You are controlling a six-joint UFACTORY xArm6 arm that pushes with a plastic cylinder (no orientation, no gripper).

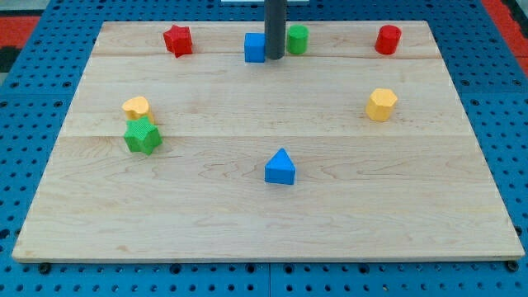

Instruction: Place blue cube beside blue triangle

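Observation:
The blue cube (254, 48) sits near the view's top, a little left of centre. The blue triangle (280, 167) lies well below it, near the board's middle. My tip (274, 57) stands right against the blue cube's right side, between it and a green block (297, 39). The rod comes down from the view's top and stands just left of the green block.
A red star (177, 40) is at the top left and a red cylinder (388, 40) at the top right. A yellow block (381, 105) is at the right. A yellow heart (137, 107) touches a green star (143, 136) at the left. The wooden board (264, 223) has edges all round.

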